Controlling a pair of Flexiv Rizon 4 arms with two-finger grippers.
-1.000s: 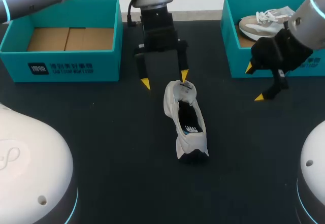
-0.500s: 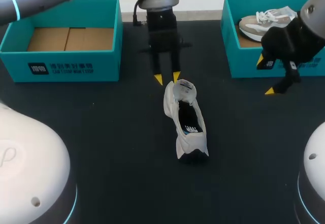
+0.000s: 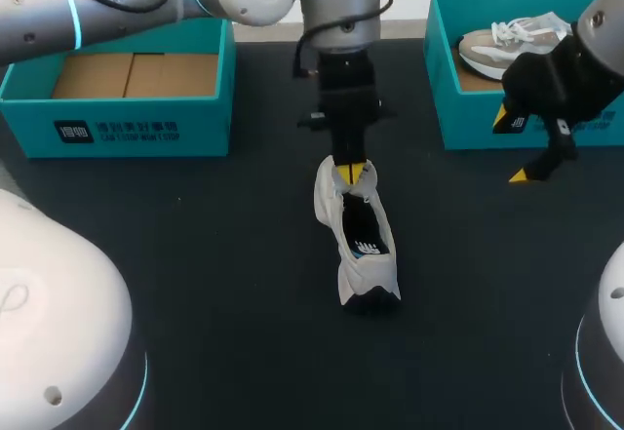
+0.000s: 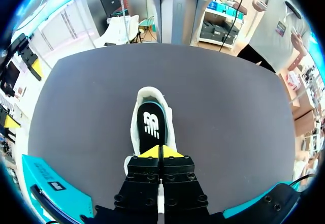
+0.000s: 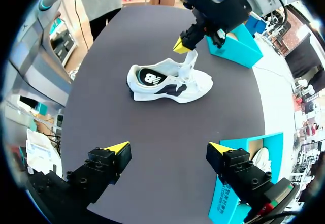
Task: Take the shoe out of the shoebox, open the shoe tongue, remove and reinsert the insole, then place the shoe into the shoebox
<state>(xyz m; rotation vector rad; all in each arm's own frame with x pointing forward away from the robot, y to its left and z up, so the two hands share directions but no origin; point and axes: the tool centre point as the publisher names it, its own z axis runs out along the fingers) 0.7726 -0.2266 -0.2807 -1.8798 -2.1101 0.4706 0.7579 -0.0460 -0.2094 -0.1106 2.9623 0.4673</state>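
Table [image 3: 195, 284]: plain dark top, matte, near-black from the head view, charcoal grey from both wrist views. No cloth, seams or markings made out on the bare parts. Light even and diffuse across the surface; shadows short and soft-edged, no hard glare.

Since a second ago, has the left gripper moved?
Yes. In the head view the left gripper shifted away from the left shoebox, closed, and now pinches the shoe by its tongue.
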